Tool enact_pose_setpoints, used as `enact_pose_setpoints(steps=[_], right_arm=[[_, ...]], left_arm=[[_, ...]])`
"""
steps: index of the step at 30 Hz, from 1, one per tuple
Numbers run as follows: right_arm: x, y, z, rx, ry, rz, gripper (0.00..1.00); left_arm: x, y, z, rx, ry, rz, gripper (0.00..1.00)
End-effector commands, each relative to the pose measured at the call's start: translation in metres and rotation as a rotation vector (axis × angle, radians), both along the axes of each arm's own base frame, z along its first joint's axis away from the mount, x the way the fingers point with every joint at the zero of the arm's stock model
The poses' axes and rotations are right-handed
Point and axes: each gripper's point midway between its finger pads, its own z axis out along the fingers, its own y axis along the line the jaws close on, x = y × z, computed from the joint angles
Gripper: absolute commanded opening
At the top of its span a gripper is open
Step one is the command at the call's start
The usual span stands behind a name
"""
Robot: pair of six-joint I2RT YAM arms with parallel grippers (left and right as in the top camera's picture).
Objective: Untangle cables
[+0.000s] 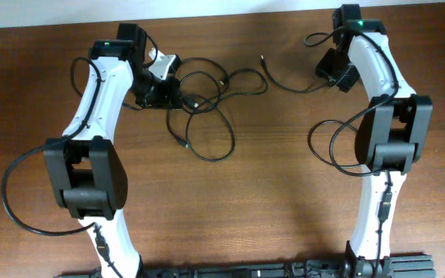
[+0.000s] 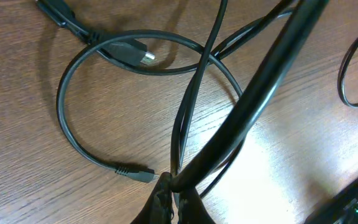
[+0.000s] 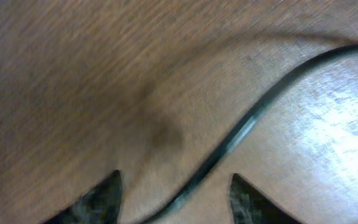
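The cables [image 1: 207, 100] lie as loose black loops on the table's far middle, with a separate strand running right from a small plug [image 1: 263, 58]. My left gripper [image 1: 163, 91] sits at the left edge of the loops. In the left wrist view it [image 2: 174, 186] is shut on a cable strand [image 2: 188, 118], with metallic plug ends [image 2: 143, 57] [image 2: 135, 172] lying close by. My right gripper [image 1: 332, 76] is at the far right, where the strand [image 1: 296, 87] ends. In the right wrist view its fingers [image 3: 174, 182] are open with a black cable [image 3: 247, 124] lying between them.
The wooden table [image 1: 269, 193] fills the overhead view. Thick black wires [image 1: 22, 193] loop beside each white arm. A black rail [image 1: 246, 270] runs along the front edge.
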Motion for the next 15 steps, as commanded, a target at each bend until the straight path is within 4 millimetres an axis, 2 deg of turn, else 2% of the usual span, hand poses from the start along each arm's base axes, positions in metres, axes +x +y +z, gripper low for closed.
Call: enact_pose_setpoints(steps=[1,5,6,7,9,10,11,14,15], right_arm=[[-0.003,-0.004,-0.021,-0.026,0.035,-0.020,0.37],[-0.005,-0.002,-0.027,-0.016,0.051,-0.013,0.09],[-0.006,0.001,-0.026,0.003,0.059,0.043,0.04],[-0.009,0.002,-0.023,0.013,0.077,0.107,0.04],[-0.015,-0.010,-0.008,0.008,0.101,0.143,0.04],[-0.017,-0.021,0.005,-0.001,0.102,0.157,0.04],[-0.021,-0.044,0.027,-0.049,0.103,0.161,0.04],[-0.054,-0.138,0.111,-0.294,0.113,0.001,0.04],[-0.064,-0.158,0.132,-0.333,0.104,-0.042,0.04]], left_arm=[[-0.001,-0.008,0.013,-0.008,-0.036,-0.025,0.00],[-0.002,-0.009,0.013,-0.007,-0.036,-0.029,0.00],[-0.002,-0.009,0.013,-0.007,-0.036,-0.028,0.00],[-0.002,-0.009,0.013,-0.007,-0.036,-0.028,0.00],[-0.002,-0.009,0.013,-0.007,-0.036,-0.028,0.00],[-0.002,-0.009,0.013,-0.007,-0.035,-0.028,0.00],[-0.003,-0.009,0.013,-0.008,-0.034,-0.029,0.00],[-0.003,-0.009,0.013,-0.007,-0.032,-0.029,0.00],[-0.003,-0.009,0.013,-0.007,-0.033,-0.028,0.00]])
